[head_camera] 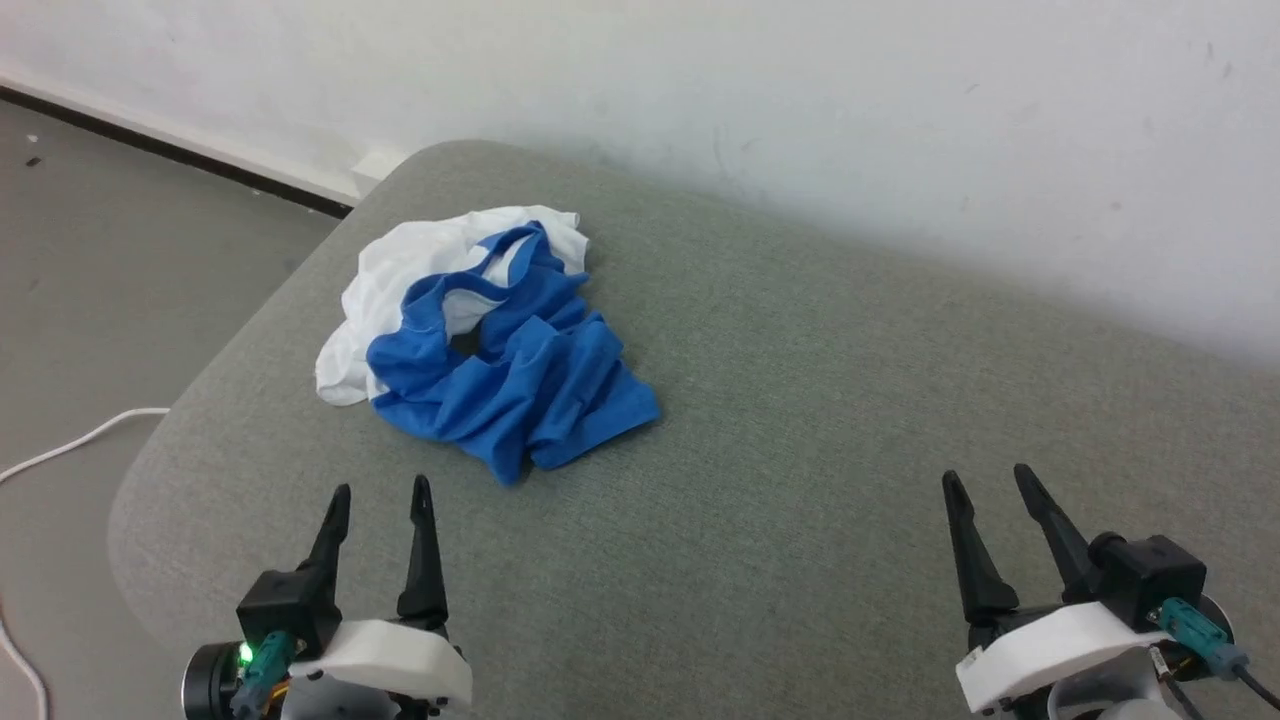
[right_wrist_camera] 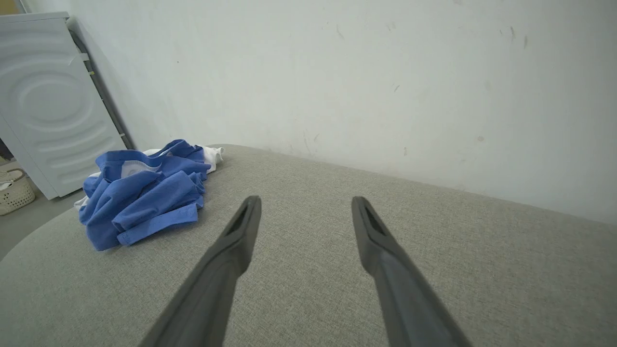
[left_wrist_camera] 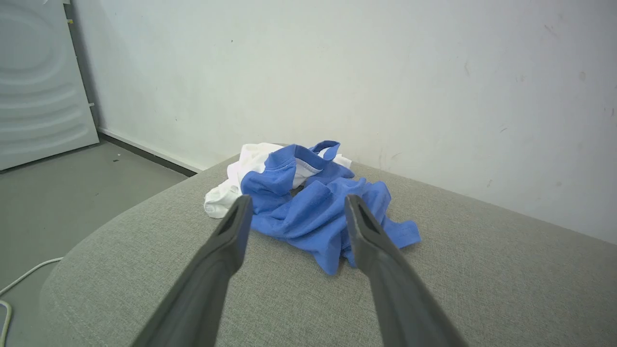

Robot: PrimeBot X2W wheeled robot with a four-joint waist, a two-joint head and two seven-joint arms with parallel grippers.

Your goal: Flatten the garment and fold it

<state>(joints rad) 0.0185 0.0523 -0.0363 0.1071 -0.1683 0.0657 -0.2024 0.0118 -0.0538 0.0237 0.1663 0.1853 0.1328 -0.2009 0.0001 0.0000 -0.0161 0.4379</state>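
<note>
A crumpled blue-and-white shirt (head_camera: 490, 340) is seen heaped on the left part of a grey upholstered bench (head_camera: 800, 420), close to its rounded end and near the white wall (head_camera: 800, 90). The left gripper (head_camera: 381, 483) is held just short of the heap, fingers spread and empty, its tips pointed at the nearest blue folds without touching them. The right gripper (head_camera: 986, 471) is held well apart from the shirt, over bare fabric to the right, its fingers likewise spread with nothing between them.

From the head, the shirt's white body is shown bunched at the far left of the heap, with blue cloth piled over and in front of it. A white cable (head_camera: 70, 445) is seen trailing across the grey floor (head_camera: 80, 250) beside the bench. In the left wrist view the shirt is framed between the two dark fingers, and a blue-trimmed opening with white inside is made out near the top. In the right wrist view the shirt is placed off to the left of the fingers, and a white appliance (right_wrist_camera: 48, 96) and a pale basket (right_wrist_camera: 14, 195) are shown on the floor beyond the bench's end.
</note>
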